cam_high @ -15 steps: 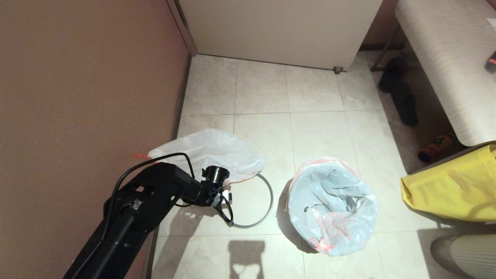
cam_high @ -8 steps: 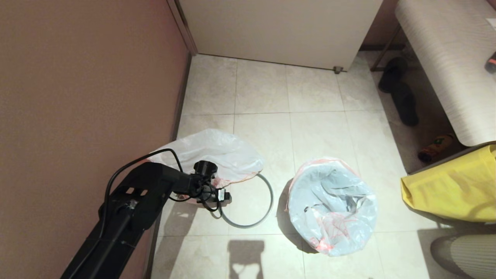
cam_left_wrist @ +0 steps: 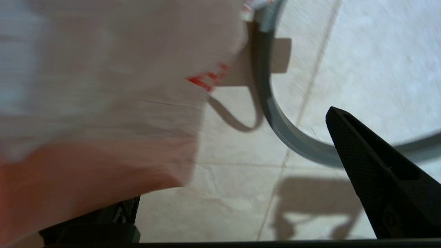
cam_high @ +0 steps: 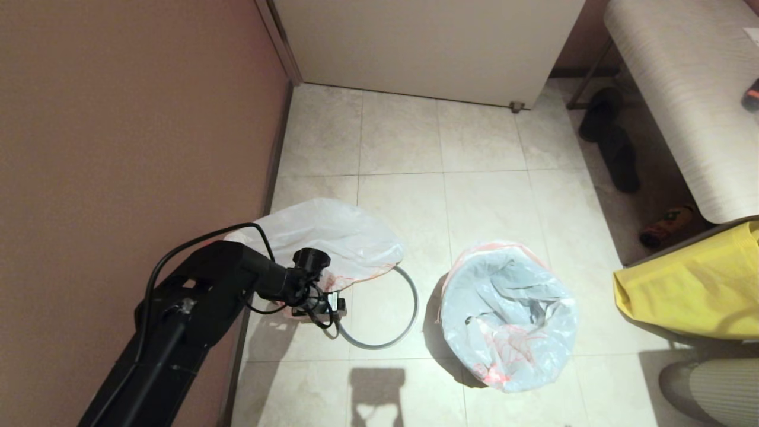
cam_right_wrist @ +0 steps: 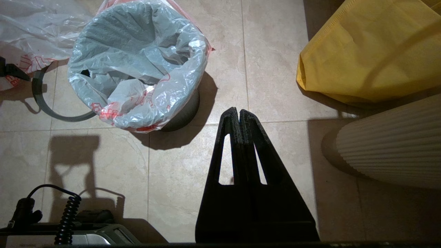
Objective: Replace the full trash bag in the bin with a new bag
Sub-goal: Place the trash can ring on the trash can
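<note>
The full trash bag (cam_high: 326, 234) lies on the floor tiles by the left wall, with its red-orange hem toward me. The grey rim ring (cam_high: 409, 314) lies flat beside it, partly under the bag's edge. My left gripper (cam_high: 331, 307) is low over the bag's near edge and the ring, open wide. One finger (cam_left_wrist: 365, 165) stands over the ring (cam_left_wrist: 293, 137); bag film (cam_left_wrist: 103, 86) covers the other. The bin (cam_right_wrist: 186, 110) stands to the right, lined with the new bag (cam_high: 510, 314), whose red print shows. My right gripper (cam_right_wrist: 238, 111) is shut and empty, over bare floor near the bin.
A brown wall (cam_high: 118, 148) runs close along the left arm. A yellow fabric bag (cam_high: 694, 290) and a ribbed beige object (cam_high: 711, 385) sit right of the bin. A white door (cam_high: 427, 41), black slippers (cam_high: 611, 142) and a pale bench (cam_high: 682, 89) are further back.
My left arm has shifted only slightly toward the wall, and its gripper is still over the bag's near edge and the ring. Bag, ring and bin have stayed put.
</note>
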Controlling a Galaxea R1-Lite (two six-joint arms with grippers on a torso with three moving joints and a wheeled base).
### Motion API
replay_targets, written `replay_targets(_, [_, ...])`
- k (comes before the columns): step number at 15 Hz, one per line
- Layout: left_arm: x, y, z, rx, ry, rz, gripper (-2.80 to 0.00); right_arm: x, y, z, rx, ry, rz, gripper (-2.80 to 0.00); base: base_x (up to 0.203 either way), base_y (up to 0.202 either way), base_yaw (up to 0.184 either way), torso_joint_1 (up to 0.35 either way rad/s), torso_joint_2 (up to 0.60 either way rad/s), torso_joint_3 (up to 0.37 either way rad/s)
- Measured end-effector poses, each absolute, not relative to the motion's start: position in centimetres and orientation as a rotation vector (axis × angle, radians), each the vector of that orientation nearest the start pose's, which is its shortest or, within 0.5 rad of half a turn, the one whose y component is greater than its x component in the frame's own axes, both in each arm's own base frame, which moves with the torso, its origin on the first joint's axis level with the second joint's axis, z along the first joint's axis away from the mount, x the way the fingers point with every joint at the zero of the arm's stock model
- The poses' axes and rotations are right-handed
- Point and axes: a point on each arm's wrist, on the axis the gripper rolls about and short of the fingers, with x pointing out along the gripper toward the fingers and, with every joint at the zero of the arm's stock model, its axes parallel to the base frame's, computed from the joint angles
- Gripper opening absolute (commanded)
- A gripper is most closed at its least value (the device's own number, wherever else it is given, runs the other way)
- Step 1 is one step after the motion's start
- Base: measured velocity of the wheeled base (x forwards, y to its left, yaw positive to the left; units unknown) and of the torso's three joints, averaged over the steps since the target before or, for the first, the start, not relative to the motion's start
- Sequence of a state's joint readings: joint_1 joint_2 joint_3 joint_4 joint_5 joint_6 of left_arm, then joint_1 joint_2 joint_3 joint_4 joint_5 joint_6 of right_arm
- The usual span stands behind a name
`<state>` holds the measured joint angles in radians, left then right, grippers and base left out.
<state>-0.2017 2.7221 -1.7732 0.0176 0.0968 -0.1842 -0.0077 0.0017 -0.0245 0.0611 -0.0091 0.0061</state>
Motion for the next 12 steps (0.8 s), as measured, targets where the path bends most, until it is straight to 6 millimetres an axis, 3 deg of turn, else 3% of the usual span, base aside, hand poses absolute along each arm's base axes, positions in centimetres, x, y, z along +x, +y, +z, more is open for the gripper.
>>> replay_targets(6, [46.1, -9.6, -3.7, -0.032, 0.816, 0.168, 0.0, -2.5, 0.0, 7.6, 0.006, 0.038, -0.017, -2.8, 0.0, 0.0, 0.0, 0.0, 0.0, 0.0])
replay_targets(10, [43.6, -12.5, -3.5, 0.016, 0.901, 0.154, 0.0, -2.5, 0.0, 7.6, 0.006, 0.038, -0.017, -2.8, 0.0, 0.0, 0.0, 0.0, 0.0, 0.0])
replay_targets(12, [43.3, -14.0, -3.4, 0.032, 0.94, 0.139, 0.0, -2.5, 0.0, 7.6, 0.006, 0.038, -0.017, -2.8, 0.0, 0.0, 0.0, 0.0, 0.0, 0.0])
